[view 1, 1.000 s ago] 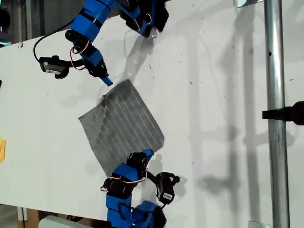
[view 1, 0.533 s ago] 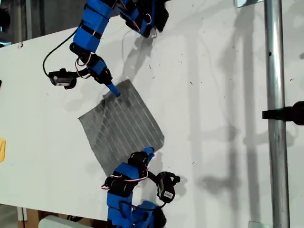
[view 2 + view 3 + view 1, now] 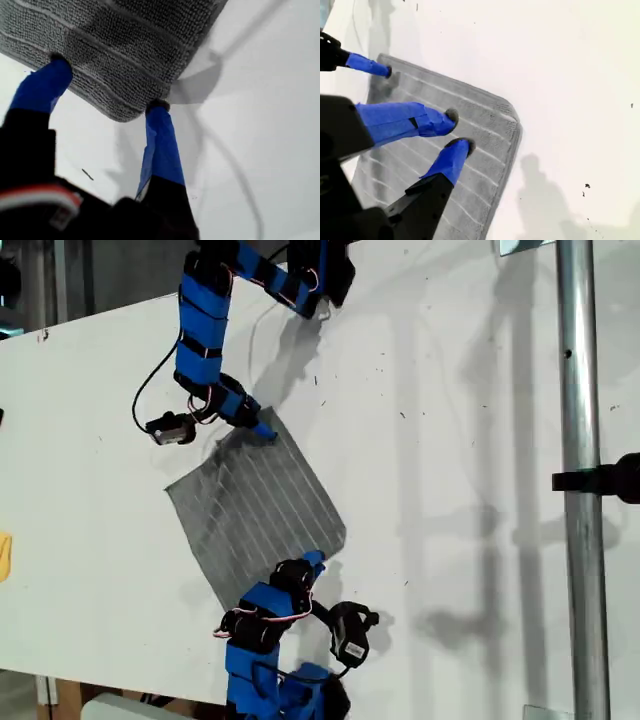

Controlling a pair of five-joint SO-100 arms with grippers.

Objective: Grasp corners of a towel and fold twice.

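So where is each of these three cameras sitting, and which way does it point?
Exterior view: overhead, looking down on the white table, the towel and both blue arms.
First wrist view: on my first end effector, looking along its two fingers at a towel corner.
Second wrist view: on my second end effector, looking across the towel past its fingers.
Shared: all three show the towel.

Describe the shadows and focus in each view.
Exterior view: sharp, with soft grey arm shadows across the white table. First wrist view: the towel weave is crisp, the near pincer body blurred, and a dark shadow lies beside the corner. Second wrist view: the black pincer body is blurred, faint shadows on the table.
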